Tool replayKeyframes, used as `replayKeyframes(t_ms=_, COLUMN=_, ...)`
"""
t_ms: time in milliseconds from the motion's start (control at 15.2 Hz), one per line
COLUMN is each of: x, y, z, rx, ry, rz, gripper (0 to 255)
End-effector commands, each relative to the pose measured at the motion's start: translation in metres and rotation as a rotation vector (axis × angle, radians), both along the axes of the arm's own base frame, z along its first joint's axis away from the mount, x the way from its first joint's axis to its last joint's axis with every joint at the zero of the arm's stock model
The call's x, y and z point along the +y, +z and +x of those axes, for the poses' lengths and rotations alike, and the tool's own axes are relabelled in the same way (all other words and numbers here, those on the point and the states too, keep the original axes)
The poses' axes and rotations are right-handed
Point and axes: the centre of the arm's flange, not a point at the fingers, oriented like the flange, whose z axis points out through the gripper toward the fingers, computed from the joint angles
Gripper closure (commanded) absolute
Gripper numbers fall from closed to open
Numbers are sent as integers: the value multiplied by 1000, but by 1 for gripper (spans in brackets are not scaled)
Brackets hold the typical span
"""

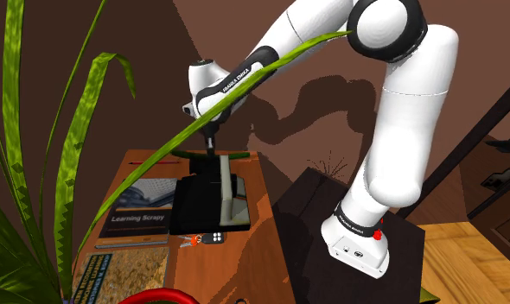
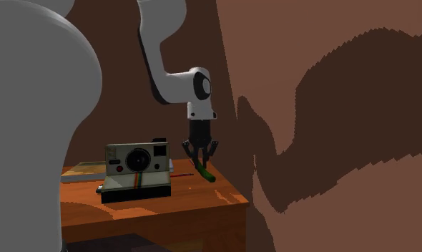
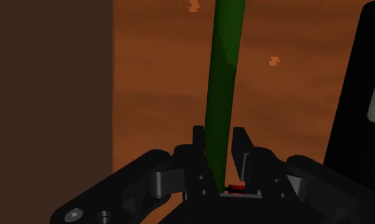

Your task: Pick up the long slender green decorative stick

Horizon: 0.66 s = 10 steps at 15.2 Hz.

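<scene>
The stick (image 3: 223,76) is dark green, thin and straight. It lies flat on the wooden desk (image 2: 167,209), close along the desk's edge by the brown wall (image 2: 331,107). The gripper (image 2: 201,160) stands over it, pointing straight down. In the wrist view the two black fingers (image 3: 199,145) stand at the stick's two sides with a gap showing by the right one, so I judge it not yet clasped, nor raised off the wood. A long stretch of stick runs out ahead of the fingers. How much lies behind them I cannot tell.

An instant camera (image 2: 136,169) stands just beside the gripper, further in from the wall-side edge. Beyond the camera, towards the opposite edge, lie some books (image 1: 141,212) and a set of keys with a black fob (image 1: 212,237). A plant's long leaves (image 1: 89,129) hang across the shoulder view in front of the arm.

The main risk is the hold itself. A thin, smooth rod gives the fingers little to bite on, so it could roll or slide out as the lift starts. If the grip is off its middle, the longer end would sag and pivot between the fingers. That swinging end could strike the camera or scrape the wall, since both stand near. A fast lift would make each of these more likely.
</scene>
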Motion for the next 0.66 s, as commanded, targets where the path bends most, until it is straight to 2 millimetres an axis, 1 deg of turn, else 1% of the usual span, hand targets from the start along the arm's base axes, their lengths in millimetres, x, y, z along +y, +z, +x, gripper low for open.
replayKeyframes(t_ms=0, x=0, y=12, z=1, rx=0, ry=0, rz=0, gripper=255)
replayKeyframes(t_ms=462, x=0, y=49, z=1, rx=0, ry=0, rz=0, gripper=255)
replayKeyframes(t_ms=594, x=0, y=49, z=1, rx=0, ry=0, rz=0, gripper=255)
